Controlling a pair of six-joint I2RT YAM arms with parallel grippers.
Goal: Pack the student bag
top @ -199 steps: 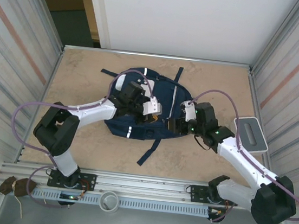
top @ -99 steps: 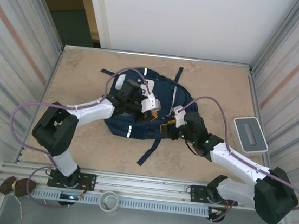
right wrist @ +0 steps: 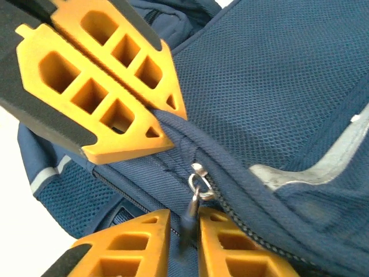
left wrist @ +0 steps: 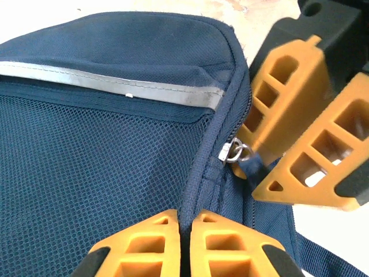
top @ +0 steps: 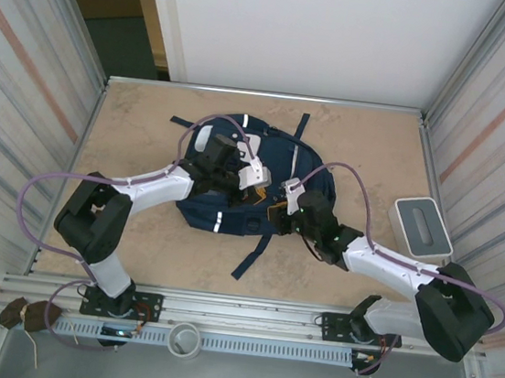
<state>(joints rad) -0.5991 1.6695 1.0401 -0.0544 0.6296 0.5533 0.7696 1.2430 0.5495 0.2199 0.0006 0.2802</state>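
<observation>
The student bag (top: 199, 208) lay about in the middle of the table (top: 140, 129). Well to the right of the bag stood a flat box (top: 423, 226). At the bag's near right part the left gripper (left wrist: 185, 219) sat on its seam (left wrist: 193, 184), and just beside it the zipper pull (right wrist: 196, 183) lay between the fingers of the right gripper (right wrist: 184, 219). One strap (top: 252, 253) ran out from the bag's near edge.

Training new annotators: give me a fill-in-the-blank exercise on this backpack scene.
The left gripper pinches the student bag beside its ____. The right gripper has the zipper pull between its ____. The grey case lies on the robot's ____ side.
Missing: zipper; fingers; right.
</observation>
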